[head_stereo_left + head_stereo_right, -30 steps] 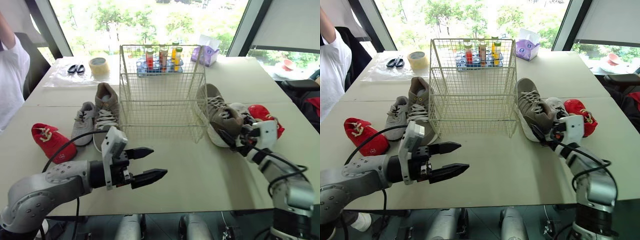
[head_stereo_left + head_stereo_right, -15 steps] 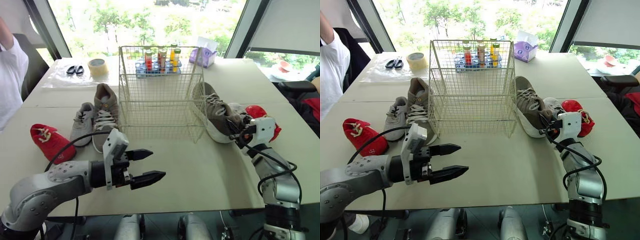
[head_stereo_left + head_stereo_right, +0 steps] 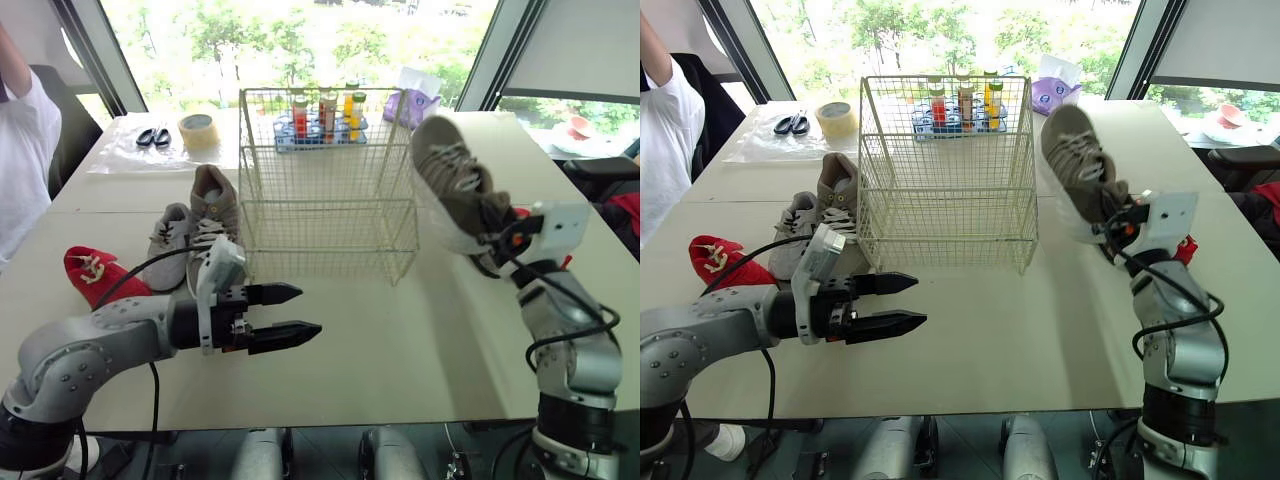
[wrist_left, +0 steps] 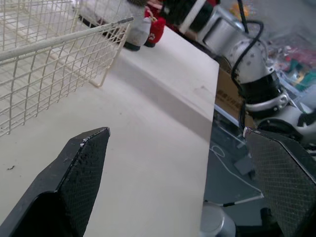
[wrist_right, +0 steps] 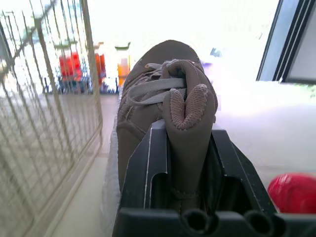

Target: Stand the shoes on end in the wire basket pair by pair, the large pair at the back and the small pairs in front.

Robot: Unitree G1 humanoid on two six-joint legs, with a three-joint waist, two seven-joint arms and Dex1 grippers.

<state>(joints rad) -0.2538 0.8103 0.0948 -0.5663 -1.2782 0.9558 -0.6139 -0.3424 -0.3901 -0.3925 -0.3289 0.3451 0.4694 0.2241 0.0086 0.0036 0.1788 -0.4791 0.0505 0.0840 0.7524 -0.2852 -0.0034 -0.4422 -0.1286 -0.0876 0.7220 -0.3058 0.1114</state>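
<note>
One large shoe (image 3: 450, 185), heel clamped in the right gripper (image 3: 497, 240), tilts beside the basket (image 3: 320, 232).

Left gripper (image 3: 308, 309) reaches forward, fingers spread wide (nothing between them). Right gripper (image 3: 493, 238), arm bent upward, pinches the heel of the brown shoe (image 3: 450, 178) between its fingers.

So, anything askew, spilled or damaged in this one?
Nothing looks damaged or spilled. The large brown shoe is off the table, tilted toe-up in the right gripper beside the wire basket. That looks like a carry, not a fault.
</note>
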